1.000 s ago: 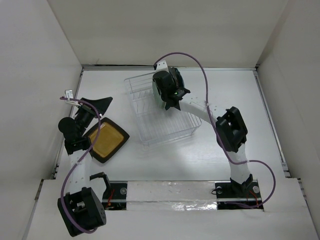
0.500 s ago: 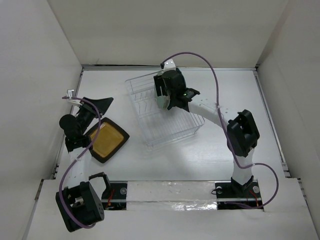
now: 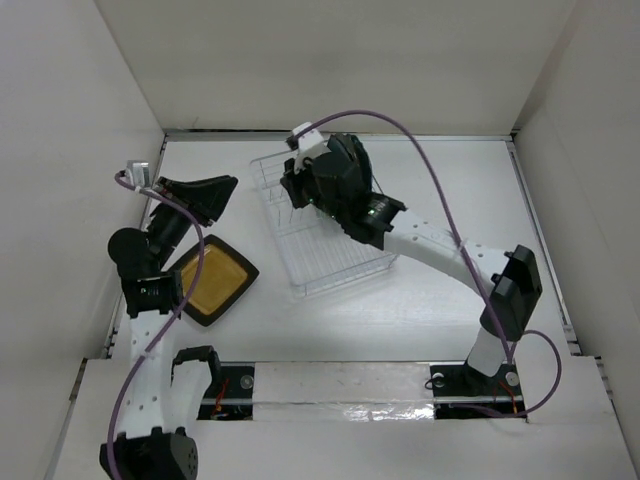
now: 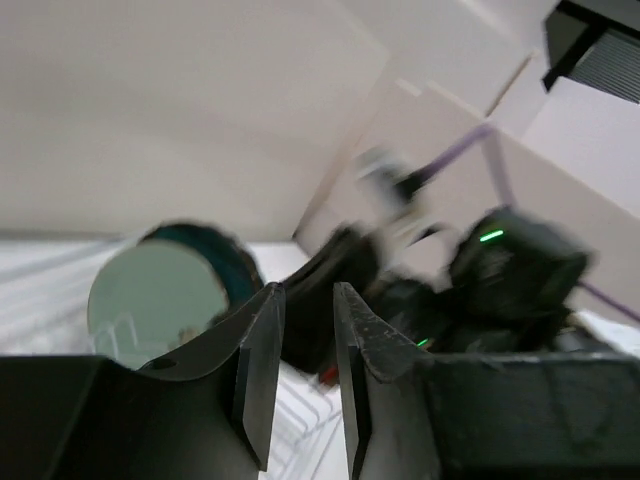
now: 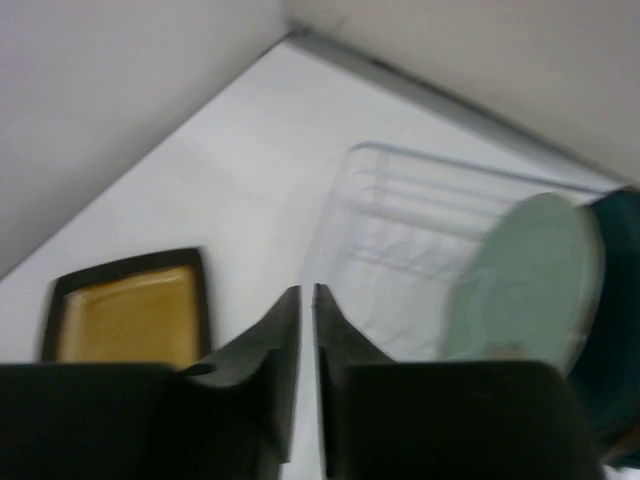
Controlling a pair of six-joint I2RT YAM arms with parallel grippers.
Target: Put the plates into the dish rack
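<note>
Yellow plate (image 3: pixel 212 280) flat on counter (image 3: pixel 400 320), left of rack (image 3: pixel 330 255). Green plate (image 5: pixel 525 275) upright inside. Left claw (image 4: pixel 306 300) slightly open, right claw (image 5: pixel 306 296) shut, both empty.

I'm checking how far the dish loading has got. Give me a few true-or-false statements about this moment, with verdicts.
1. The yellow plate lies flat on the table, outside the rack. True.
2. A pale green plate stands on edge in the rack. True.
3. The right gripper is holding a plate. False: its fingers are almost together with nothing between them.
4. The yellow plate sits on the right arm's side of the rack. False: it lies on the left arm's side, near the left gripper.
</note>
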